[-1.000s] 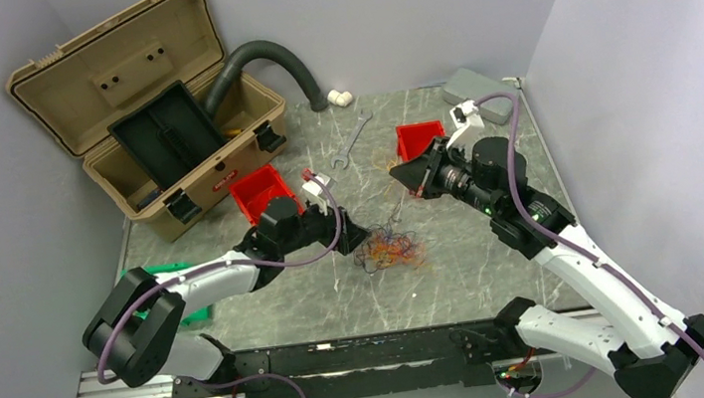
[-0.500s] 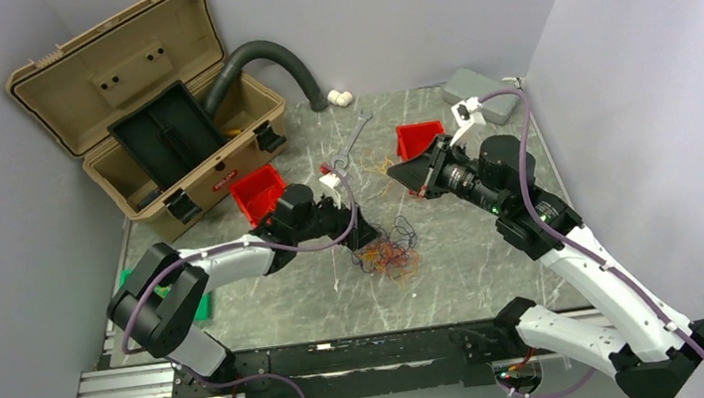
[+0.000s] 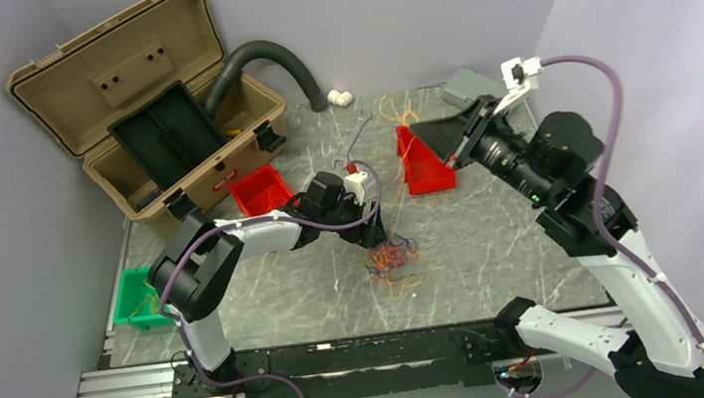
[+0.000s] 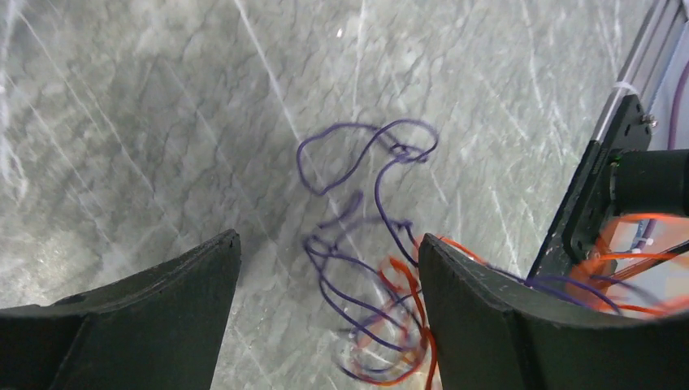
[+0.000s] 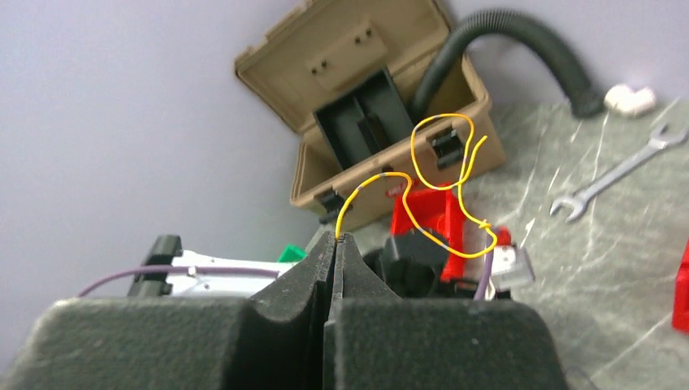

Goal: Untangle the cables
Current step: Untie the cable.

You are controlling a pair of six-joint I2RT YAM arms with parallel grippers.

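top view: the cables [image 3: 390,258] lie bunched on the desk [image 3: 493,243], left jaws over them, right jaws raised by a red bin [image 3: 430,175]. left wrist: jaws wide, straddling purple and orange loops. right wrist: jaws pinched on a yellow strand [image 5: 382,175]; thin as it is, a tug may slip it free or drag the bunch.

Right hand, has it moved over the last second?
Yes. The right hand, shut on a yellow wire, has moved mostly straight up, higher above the desk.
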